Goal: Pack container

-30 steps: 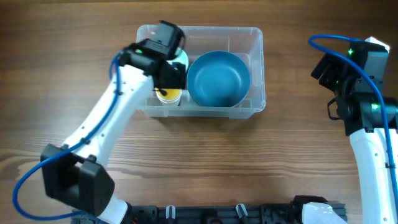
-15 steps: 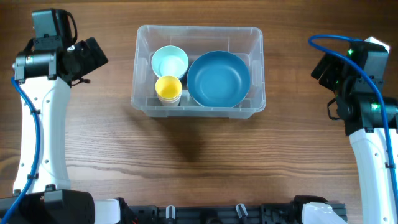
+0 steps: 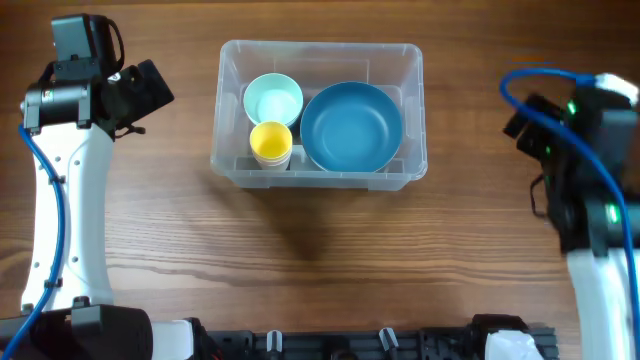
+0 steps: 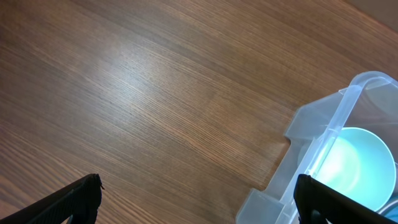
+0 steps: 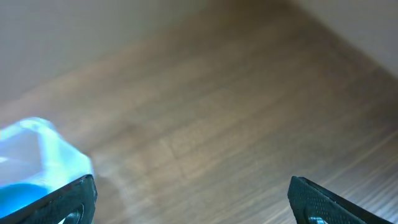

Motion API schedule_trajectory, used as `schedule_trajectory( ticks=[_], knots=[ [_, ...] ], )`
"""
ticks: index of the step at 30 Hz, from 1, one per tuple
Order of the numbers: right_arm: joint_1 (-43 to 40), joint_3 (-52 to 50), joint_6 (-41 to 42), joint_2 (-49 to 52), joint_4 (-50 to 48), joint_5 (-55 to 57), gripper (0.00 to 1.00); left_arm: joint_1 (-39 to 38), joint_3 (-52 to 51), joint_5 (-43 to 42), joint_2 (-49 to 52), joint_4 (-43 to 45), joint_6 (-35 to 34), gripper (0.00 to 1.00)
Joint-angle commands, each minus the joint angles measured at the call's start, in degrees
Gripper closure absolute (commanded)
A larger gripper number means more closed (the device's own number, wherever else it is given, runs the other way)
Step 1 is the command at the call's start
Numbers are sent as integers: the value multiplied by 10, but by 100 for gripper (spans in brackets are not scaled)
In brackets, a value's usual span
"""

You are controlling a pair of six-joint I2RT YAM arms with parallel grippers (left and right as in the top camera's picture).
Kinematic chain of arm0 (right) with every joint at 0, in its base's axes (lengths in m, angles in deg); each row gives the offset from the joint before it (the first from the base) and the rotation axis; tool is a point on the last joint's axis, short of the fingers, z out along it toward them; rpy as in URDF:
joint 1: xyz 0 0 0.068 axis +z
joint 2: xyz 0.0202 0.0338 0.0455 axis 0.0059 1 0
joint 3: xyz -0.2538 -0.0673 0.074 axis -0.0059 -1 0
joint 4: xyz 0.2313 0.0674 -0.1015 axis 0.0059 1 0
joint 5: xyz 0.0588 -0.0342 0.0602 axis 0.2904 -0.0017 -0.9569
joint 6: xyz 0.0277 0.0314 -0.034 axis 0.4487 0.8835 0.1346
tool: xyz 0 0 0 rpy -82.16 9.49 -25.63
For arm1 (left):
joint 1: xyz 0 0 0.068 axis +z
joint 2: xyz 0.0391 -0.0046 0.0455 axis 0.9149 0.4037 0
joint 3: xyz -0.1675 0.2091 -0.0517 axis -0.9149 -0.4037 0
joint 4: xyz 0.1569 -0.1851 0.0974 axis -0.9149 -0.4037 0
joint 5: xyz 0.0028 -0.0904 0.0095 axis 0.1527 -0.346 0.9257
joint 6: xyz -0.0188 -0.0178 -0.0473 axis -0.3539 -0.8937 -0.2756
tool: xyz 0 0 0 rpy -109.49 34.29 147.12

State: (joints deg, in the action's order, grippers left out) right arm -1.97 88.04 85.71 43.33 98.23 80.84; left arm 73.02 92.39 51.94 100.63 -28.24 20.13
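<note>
The clear plastic container (image 3: 412, 62) stands at the table's middle back. Inside it are a large blue bowl (image 3: 351, 125), a pale blue cup (image 3: 273, 98) and a yellow cup (image 3: 271, 141). My left gripper (image 3: 152, 88) is open and empty, left of the container and apart from it. In the left wrist view the container's corner (image 4: 323, 124) and the pale blue cup (image 4: 360, 162) show at the right, with my fingers (image 4: 78, 199) wide apart over bare wood. My right gripper (image 3: 525, 125) is open and empty, well right of the container; its view is blurred, with the container (image 5: 37, 155) at the left edge.
The wooden table (image 3: 320, 260) lies around the container. A dark rail (image 3: 380, 345) runs along the front edge. Blue cables loop along both arms.
One second ago my left gripper was inside the container over the cups; it has since drawn back to the far left, empty. The right arm has shifted slightly just now.
</note>
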Motion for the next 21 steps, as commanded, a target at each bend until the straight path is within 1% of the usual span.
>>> schedule_trajectory(
  ticks=[1, 3, 6, 8, 12, 14, 15, 17, 20, 21],
  knots=[
    [31, 1, 7, -157, -2, 8, 0, 2, 7, 3, -5, 0, -5, 0],
    [52, 1, 6, -237, -2, 10, 0, 2, 7, 3, -5, 0, -5, 0],
    [61, 0, 7, -333, 7, 19, 0, 2, 7, 3, -5, 0, -5, 0],
    [61, 0, 7, -373, 20, 21, 0, 2, 7, 3, -5, 0, -5, 0],
    [61, -7, 6, -434, 80, 6, 0, 2, 7, 3, -5, 0, -5, 0],
    [61, -38, 4, -451, 74, -18, 0, 2, 7, 3, -5, 0, -5, 0],
    [61, -63, -11, -457, 56, -30, 0, 2, 7, 3, -5, 0, -5, 0],
    [61, -135, -73, -467, -23, -87, 0, 2, 7, 3, -5, 0, -5, 0],
    [61, -246, -166, -473, -174, -205, 0, 2, 7, 3, -5, 0, -5, 0],
    [61, -291, -183, -474, -235, -236, 0, 2, 7, 3, -5, 0, -5, 0]
  ],
)
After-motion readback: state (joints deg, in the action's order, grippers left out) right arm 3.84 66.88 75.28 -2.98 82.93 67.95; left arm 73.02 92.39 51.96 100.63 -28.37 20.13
